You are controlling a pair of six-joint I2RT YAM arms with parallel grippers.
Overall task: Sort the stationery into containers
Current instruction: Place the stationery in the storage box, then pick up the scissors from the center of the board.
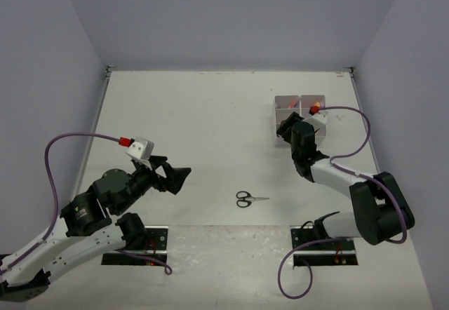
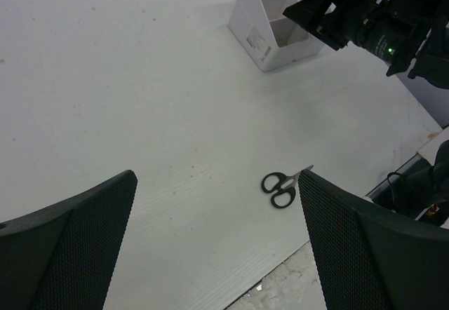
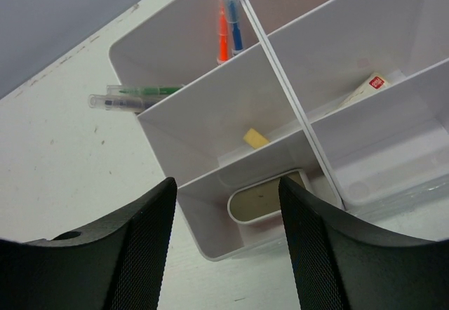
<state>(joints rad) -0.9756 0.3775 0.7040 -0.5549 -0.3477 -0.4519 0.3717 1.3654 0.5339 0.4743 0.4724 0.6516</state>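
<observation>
Black-handled scissors (image 1: 251, 198) lie flat on the table between the arms; they also show in the left wrist view (image 2: 280, 187). The white six-compartment organiser box (image 1: 287, 100) stands at the far right. My right gripper (image 1: 290, 132) hovers open and empty over its near end (image 3: 226, 187). Inside the box (image 3: 175, 47) are an orange pen (image 3: 222, 31), a blue pen (image 3: 232, 17), a small tan eraser (image 3: 256, 138), a white eraser with a red label (image 3: 367, 89) and a tan oval item (image 3: 263, 202). My left gripper (image 1: 177, 177) is open and empty (image 2: 216, 208), left of the scissors.
A clear-bodied green pen (image 3: 137, 95) shows at the box's left wall; I cannot tell if it is inside or outside. The right arm (image 2: 372, 15) reaches over the box (image 2: 261, 35). Enclosure walls ring the table. Arm base plates (image 1: 324, 243) sit at the near edge.
</observation>
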